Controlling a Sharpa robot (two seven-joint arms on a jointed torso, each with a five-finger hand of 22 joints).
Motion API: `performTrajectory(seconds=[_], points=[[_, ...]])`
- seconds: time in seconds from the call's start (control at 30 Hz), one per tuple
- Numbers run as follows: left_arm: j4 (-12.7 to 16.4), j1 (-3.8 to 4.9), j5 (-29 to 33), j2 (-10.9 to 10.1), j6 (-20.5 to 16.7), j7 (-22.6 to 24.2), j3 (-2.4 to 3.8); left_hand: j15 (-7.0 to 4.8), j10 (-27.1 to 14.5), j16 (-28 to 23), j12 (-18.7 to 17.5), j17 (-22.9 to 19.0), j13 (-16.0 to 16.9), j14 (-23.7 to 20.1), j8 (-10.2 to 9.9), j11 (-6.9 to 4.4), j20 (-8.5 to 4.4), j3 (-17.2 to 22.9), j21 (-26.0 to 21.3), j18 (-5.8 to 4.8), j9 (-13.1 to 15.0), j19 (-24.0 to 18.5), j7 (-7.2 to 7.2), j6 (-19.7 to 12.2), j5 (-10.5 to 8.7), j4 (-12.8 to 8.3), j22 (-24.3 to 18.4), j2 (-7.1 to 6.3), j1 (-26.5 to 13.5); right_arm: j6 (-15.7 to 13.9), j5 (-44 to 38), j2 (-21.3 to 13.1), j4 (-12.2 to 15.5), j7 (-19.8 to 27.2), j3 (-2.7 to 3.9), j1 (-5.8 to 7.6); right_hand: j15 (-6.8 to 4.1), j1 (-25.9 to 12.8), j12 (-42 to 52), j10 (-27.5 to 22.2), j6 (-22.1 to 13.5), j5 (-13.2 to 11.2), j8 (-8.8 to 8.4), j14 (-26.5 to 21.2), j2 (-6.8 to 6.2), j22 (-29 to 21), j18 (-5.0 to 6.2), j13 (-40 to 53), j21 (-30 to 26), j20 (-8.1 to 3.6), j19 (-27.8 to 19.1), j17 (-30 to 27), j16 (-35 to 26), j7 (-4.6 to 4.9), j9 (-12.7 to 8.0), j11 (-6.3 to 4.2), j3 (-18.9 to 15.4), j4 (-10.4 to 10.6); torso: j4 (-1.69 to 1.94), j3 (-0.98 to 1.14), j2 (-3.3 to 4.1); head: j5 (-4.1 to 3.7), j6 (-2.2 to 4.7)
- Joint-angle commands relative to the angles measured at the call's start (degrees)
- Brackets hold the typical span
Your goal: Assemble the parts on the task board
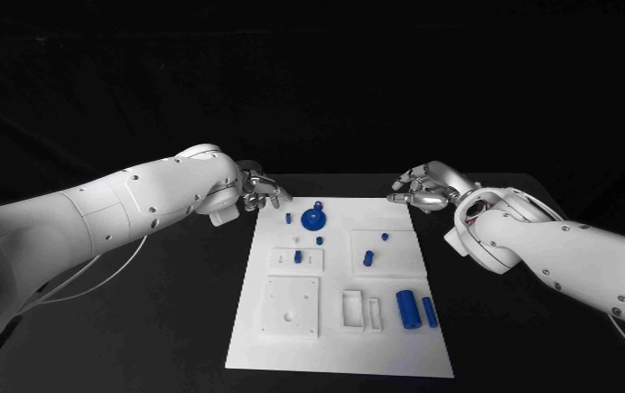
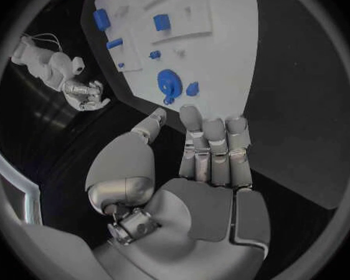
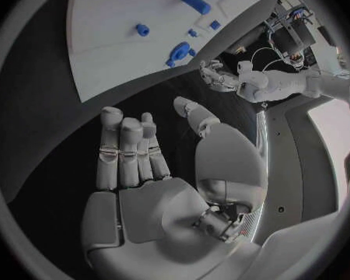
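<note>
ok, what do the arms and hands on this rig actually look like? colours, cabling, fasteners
Both arms are glossy white shells with rounded segments and small dark screw dots along them. A thin white cable loops beside the left arm; red and dark wiring shows at the right arm wrist. The left hand and right hand are silver metal, with segmented fingers, smooth grey palm plates and a bulbous thumb base.

Small blue pegs (image 1: 298, 255) on the flat white task board (image 1: 332, 348) — shapes too small to tell; left arm — cut off at picture edge.
</note>
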Motion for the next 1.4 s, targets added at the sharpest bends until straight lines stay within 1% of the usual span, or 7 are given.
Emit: performTrajectory(seconds=[0.03,0.1,0.23,0.47,0.9,1.17,1.4], points=[[-1.5,0.07,-0.6,0.9,4.8,0.1,0.00,0.21,-0.5,-0.3,-0.3,0.0,0.0,-0.4,-0.2,0.21,-5.92,-0.1,-0.3,-0.53,-0.1,-0.4,0.14,-0.3,-0.24,0.6,0.0,-0.38,-0.4,0.2,0.5,0.1,-0.1,0.6,0.06,-0.03,-0.41,-0.6,0.3,-0.2,0.1,0.2,0.10,0.0,0.10,0.9,2.47,-0.1,-0.2,0.19,0.4,-0.1,0.2,0.50,-0.1,0.05,-0.2,0.3,-0.09,-0.08,0.16,-0.11,0.03],[-1.9,0.03,-0.1,1.1,5.0,0.4,0.00,0.27,-0.6,-0.3,-0.3,0.0,0.0,-0.6,-0.2,0.25,-5.91,-0.3,-0.4,-0.60,-0.1,-0.6,0.20,-0.3,-0.47,1.4,0.1,-0.79,-0.9,0.3,1.2,0.1,-0.1,0.8,0.08,-0.03,-0.41,-0.6,0.3,-0.2,0.1,0.2,0.10,0.0,0.11,0.9,2.47,-0.1,-0.2,0.19,0.4,-0.1,0.2,0.50,-0.1,0.06,-0.2,0.3,-0.22,-0.16,0.29,-0.05,0.11],[-2.6,0.02,0.0,1.2,5.3,0.5,0.01,0.32,-0.8,-0.1,-0.3,0.1,0.1,-0.9,-0.1,0.30,-6.02,-0.6,-0.5,-0.56,0.0,-0.8,0.21,-0.4,-0.70,3.7,0.1,-3.21,-2.7,0.2,1.3,0.2,-0.1,0.9,0.14,-0.03,-0.40,-0.6,0.3,-0.2,0.1,0.2,0.09,0.0,0.12,0.9,2.47,-0.1,-0.2,0.18,0.4,-0.1,0.2,0.51,-0.1,0.07,-0.2,0.3,-0.39,-0.19,0.45,0.08,0.29],[-4.4,-0.03,0.0,2.0,5.8,0.7,0.01,0.29,-0.9,0.1,-0.2,0.2,0.3,-1.2,-0.1,0.28,-6.14,-2.7,-0.5,-0.49,0.2,-1.3,0.20,-0.6,-0.67,3.5,0.4,-2.91,-3.1,-0.3,1.7,0.4,0.0,1.3,0.35,-0.02,-0.35,-0.8,0.4,-0.1,-0.1,0.1,0.00,0.1,0.13,0.9,2.47,-0.2,-0.2,0.18,0.5,-0.1,0.3,0.57,-0.1,0.12,-0.3,0.4,-0.45,-0.24,0.57,0.05,0.58],[-7.5,-0.92,0.0,3.9,7.3,1.4,-0.01,0.22,-0.9,0.4,-0.1,0.3,0.5,-1.4,0.1,0.22,-6.30,-4.2,-0.4,-0.42,0.3,-1.4,0.13,-0.6,-0.67,3.1,0.6,-1.35,-2.2,-0.8,3.9,0.4,-0.1,2.1,0.67,-0.02,-0.26,-1.0,0.3,-0.2,-0.4,0.0,-0.17,0.0,0.27,0.9,2.47,-0.3,-0.3,0.17,0.4,-0.2,0.2,0.67,-0.2,0.21,-0.4,0.6,-0.51,-0.27,0.60,-0.30,0.17],[-9.0,-1.74,0.1,4.9,7.9,1.7,-0.01,0.21,-1.0,0.5,-0.1,0.3,0.7,-1.5,0.0,0.25,-6.34,-6.4,-0.4,-0.53,0.3,-1.5,0.12,-0.7,-0.54,2.0,0.8,1.26,-0.8,-0.8,3.9,0.3,0.1,2.1,0.90,-0.01,-0.21,-1.0,0.3,-0.2,-0.6,0.1,-0.26,0.0,0.32,0.9,2.47,-0.4,-0.3,0.17,0.4,-0.3,0.1,0.73,-0.2,0.27,-0.4,0.6,-0.51,-0.23,0.68,-0.25,-0.15],[-9.7,-2.05,0.1,5.3,8.7,1.9,-0.01,0.20,-0.9,0.6,-0.2,0.2,0.7,-1.5,0.0,0.21,-6.41,-8.0,-0.6,-0.60,0.1,-1.5,0.13,-0.6,-0.50,1.1,0.9,2.81,0.4,-0.8,4.0,0.2,0.3,2.0,1.04,0.00,-0.19,-1.0,0.3,-0.2,-0.7,0.1,-0.28,-0.1,0.34,0.9,2.47,-0.5,-0.4,0.17,0.4,-0.3,0.0,0.75,-0.3,0.29,-0.4,0.6,-0.59,-0.21,0.66,-0.24,-0.39]])
